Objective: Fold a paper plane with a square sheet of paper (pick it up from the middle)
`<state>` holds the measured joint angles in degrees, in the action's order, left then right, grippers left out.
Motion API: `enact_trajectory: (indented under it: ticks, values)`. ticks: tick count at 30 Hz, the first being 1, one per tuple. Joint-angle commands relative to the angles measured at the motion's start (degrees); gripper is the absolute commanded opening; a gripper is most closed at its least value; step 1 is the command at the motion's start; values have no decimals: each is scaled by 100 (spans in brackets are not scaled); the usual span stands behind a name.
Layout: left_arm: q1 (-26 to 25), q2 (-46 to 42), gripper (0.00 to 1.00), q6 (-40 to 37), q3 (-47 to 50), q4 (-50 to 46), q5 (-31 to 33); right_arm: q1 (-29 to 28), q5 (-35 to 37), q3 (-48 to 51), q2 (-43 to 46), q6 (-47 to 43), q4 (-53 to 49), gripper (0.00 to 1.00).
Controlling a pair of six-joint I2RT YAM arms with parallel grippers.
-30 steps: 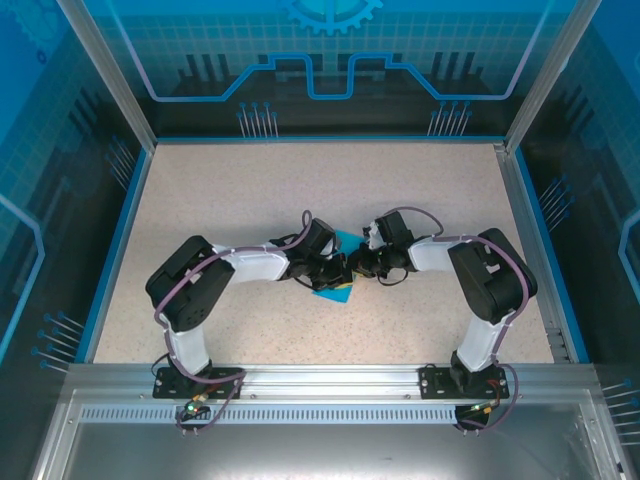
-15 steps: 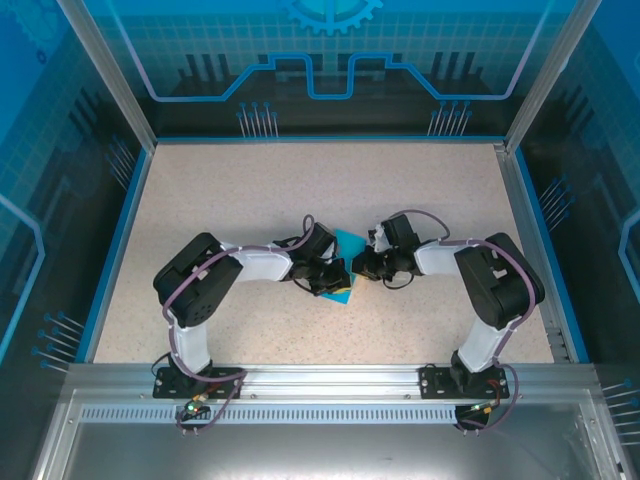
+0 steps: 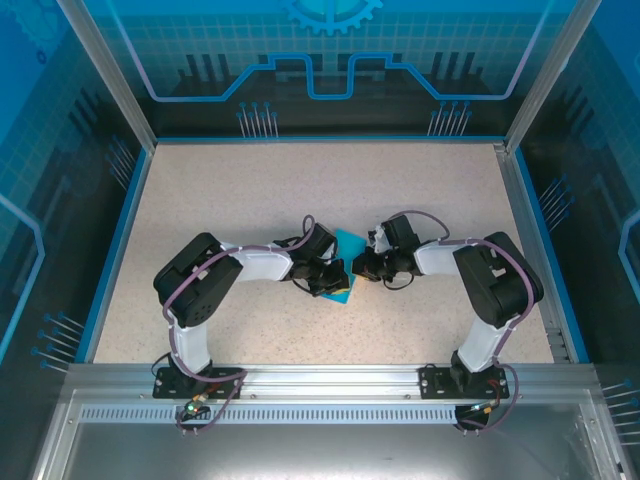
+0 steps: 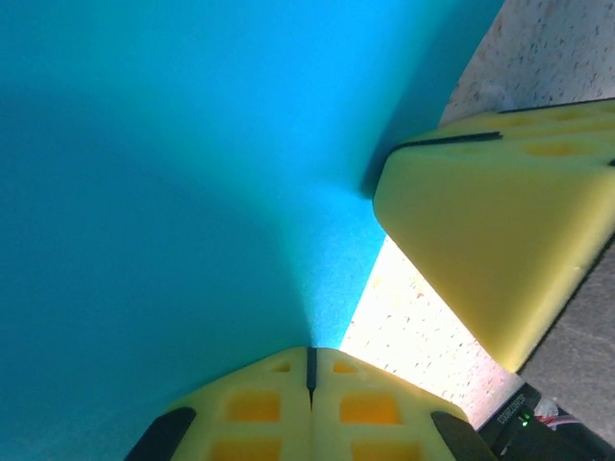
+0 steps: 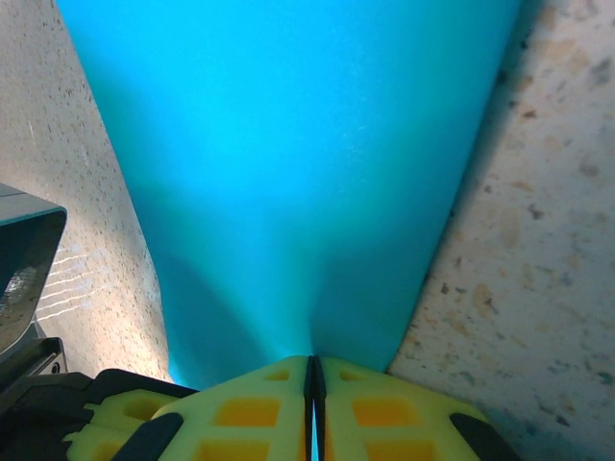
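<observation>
The sheet of paper (image 3: 348,241) is looking thin, smooth and bright turquoise-blue, with straight edges and a sharp corner; it is sitting near the middle of the bench (image 3: 250,190), right between the two tools. The bench is looking rough and speckled, pale beige with tiny dark dots; a blue rim is running around it.

The left tool (image 3: 333,280) is reaching in from the left; in the left wrist view its yellow fingers (image 4: 370,408), blocky with little square hollows, are pressing tight together and pinching the paper, which is spreading away from them like a wide blue fan.

The right tool (image 3: 361,265) is coming in from the right, just across from the left one; its fingers are made the same way, yellow with square hollows; they are squeezing together on the paper too, and the sheet is rising from them in a long blue wedge with speckled bench showing on both sides.
</observation>
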<state>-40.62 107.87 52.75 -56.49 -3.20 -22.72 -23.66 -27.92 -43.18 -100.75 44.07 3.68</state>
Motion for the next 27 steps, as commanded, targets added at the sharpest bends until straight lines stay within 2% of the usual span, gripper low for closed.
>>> enact_trajectory:
  ticks: [1,15,27]
  values:
    - [-49,87,5,-114,-83,-328,110,106,-47,-94,-130,-151,-137,12]
    - [-56,172,5,-117,-14,-1025,224,215,335,-551,-368,-457,-726,12]
    - [-101,296,4,-108,77,-1156,218,479,672,-1283,-721,-698,-1141,12]
